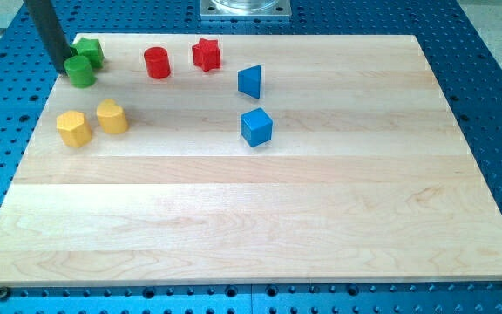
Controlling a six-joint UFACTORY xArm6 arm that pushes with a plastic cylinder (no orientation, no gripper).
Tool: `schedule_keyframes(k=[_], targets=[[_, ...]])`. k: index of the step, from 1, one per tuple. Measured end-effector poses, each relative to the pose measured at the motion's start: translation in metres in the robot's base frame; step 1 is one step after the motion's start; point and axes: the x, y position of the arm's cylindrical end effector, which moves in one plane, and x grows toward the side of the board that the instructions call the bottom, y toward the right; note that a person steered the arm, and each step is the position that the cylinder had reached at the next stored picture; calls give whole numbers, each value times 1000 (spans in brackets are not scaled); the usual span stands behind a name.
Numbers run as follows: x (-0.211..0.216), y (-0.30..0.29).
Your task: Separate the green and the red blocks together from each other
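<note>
Now my tip [63, 66] is touching the green cylinder [80, 71] at the board's [277, 218] top-left corner.
It is a bare rod, grasping nothing; the green star [90, 51] is sitting just behind the cylinder, while the red cylinder [157, 63] and red star [206, 54] are standing apart, toward the view's right.

The dark rod's tip [62, 68] touched the green cylinder block [80, 71] from the view's left, beside the green star-shaped block [90, 51]; the red cylinder block [157, 63] and red star-shaped block [206, 54] stood apart on the pale wooden board [260, 218].
</note>
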Motion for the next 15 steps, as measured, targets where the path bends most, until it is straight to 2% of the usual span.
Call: schedule_keyframes(k=[1,2,4,6,7,8,9,10,12,14,15], targets=[[15,22],[15,-8],[-17,33],[-30,34],[14,-11],[74,14],[61,35],[19,37],[24,79],[-9,125],[-18,169]])
